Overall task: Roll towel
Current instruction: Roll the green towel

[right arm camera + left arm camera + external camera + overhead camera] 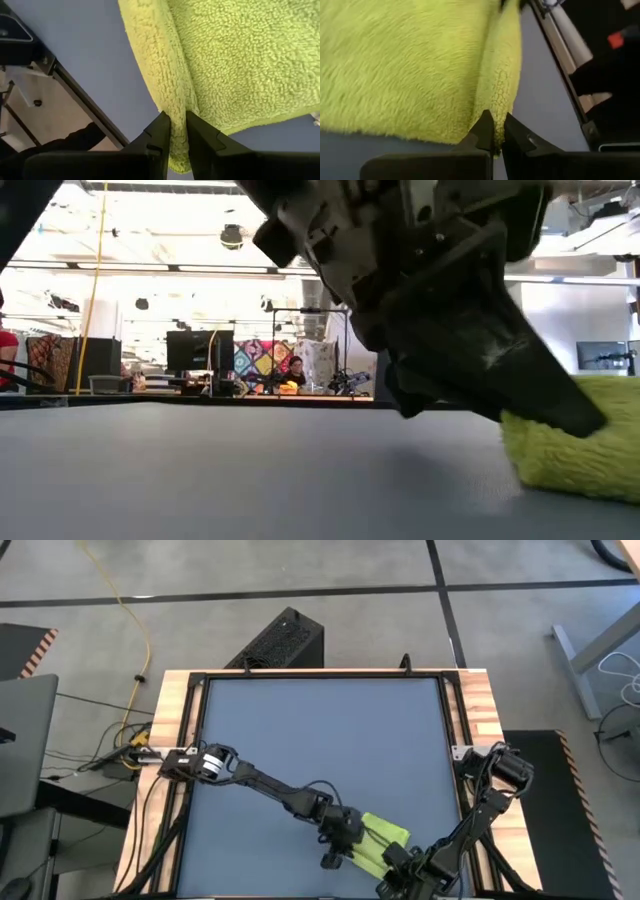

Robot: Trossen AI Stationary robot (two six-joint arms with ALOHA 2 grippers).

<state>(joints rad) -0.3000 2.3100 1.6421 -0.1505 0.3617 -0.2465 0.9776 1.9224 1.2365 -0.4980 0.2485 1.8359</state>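
The lime yellow-green towel (383,840) lies on the blue-grey mat (320,730) near the table's front right, with one thick rolled or folded ridge (501,75) along an edge of a flat part (405,60). My left gripper (340,843) is at the towel's left side and is shut on one end of the ridge. My right gripper (398,862) is at the towel's near right side and is part open around the other end (175,125). In the low view one gripper (480,350) covers part of the towel (575,445). My left gripper pinches the end of the towel's thick ridge (498,112) between its two fingertips, several layers or a fold. The fingers slant down from the table's left and point along the ridge. The rest of the towel lies on the mat. My right gripper has the other end of the ridge (177,107) between its two fingers, a fold or roll of several layers. The fingers slant down from the table's near right and point along the ridge. The flat part (250,55) lies on the mat beside it.
The mat sits in a black frame (455,730) on a wooden table top (480,710); the frame's right rail runs close to the towel (555,35). Bare mat (250,470) stretches to the left and far side. A black box (280,640) stands on the floor behind.
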